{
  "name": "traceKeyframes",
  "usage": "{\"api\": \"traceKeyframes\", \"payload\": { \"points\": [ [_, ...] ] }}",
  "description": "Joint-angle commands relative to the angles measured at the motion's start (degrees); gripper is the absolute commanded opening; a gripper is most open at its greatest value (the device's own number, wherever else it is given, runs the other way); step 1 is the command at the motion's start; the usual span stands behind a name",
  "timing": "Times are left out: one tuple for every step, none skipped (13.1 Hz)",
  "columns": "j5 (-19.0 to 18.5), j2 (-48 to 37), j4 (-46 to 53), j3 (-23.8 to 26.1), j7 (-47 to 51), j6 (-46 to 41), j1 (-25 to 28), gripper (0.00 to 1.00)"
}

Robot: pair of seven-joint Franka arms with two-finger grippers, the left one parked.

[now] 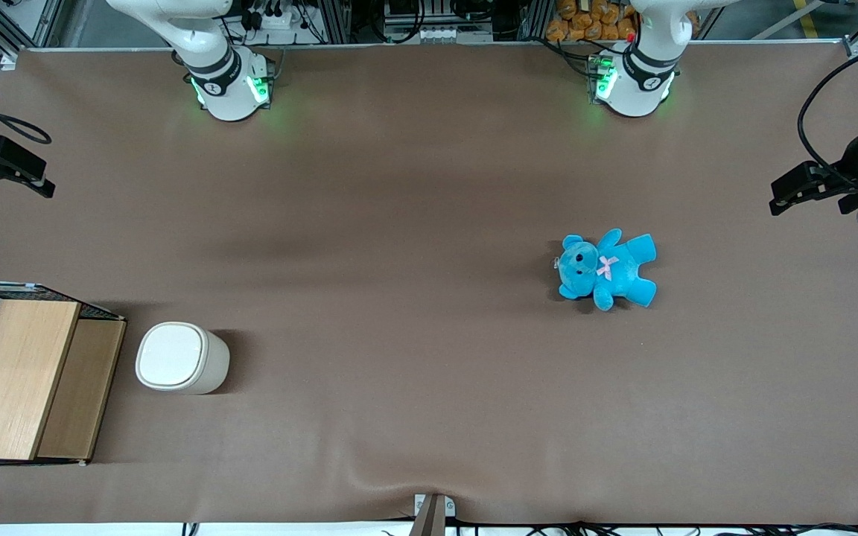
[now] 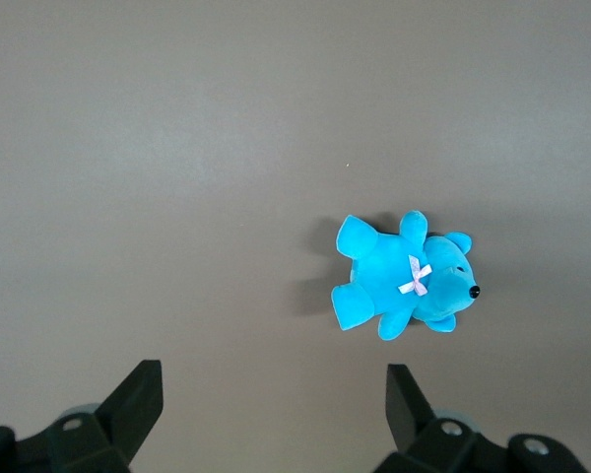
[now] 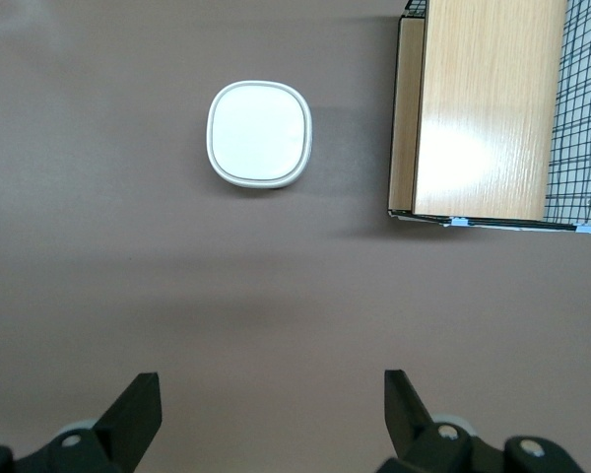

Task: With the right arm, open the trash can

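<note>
The trash can (image 1: pixel 179 358) is a small cream-white tub with a flat paler lid, lying shut on it. It stands on the brown table toward the working arm's end, beside a wooden box. The right arm's gripper (image 1: pixel 16 190) hangs high over the table, farther from the front camera than the trash can and well apart from it. In the right wrist view the trash can (image 3: pixel 260 134) shows from above, and the gripper (image 3: pixel 271 396) is open with only bare table between its black fingertips (image 3: pixel 143 399).
A wooden box with wire mesh (image 1: pixel 19 376) stands close beside the trash can, at the table's end. A blue teddy (image 1: pixel 606 269) lies toward the parked arm's end. The table's front edge has a small clamp (image 1: pixel 433 510).
</note>
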Motion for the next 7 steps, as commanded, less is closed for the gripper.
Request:
{"api": "traceKeyframes", "payload": {
  "points": [
    [-0.92, 1.8, 1.02, 0.59, 0.38, -0.39, -0.86, 1.0],
    [-1.09, 2.76, 1.02, 0.59, 0.38, 0.13, -0.77, 1.0],
    [-1.44, 3.73, 1.02, 0.68, 0.46, 0.31, -0.68, 1.0],
    [-1.36, 4.52, 1.02, 0.68, 0.46, 1.35, -0.77, 1.0],
    [-1.36, 5.57, 1.11, 0.68, 0.38, 2.76, -0.6, 1.0],
    [-1.27, 6.89, 1.11, 0.68, 0.38, 4.08, -0.51, 1.0],
    [-1.27, 8.3, 1.11, 0.77, 0.38, 5.4, -0.42, 1.0]
  ]
}}
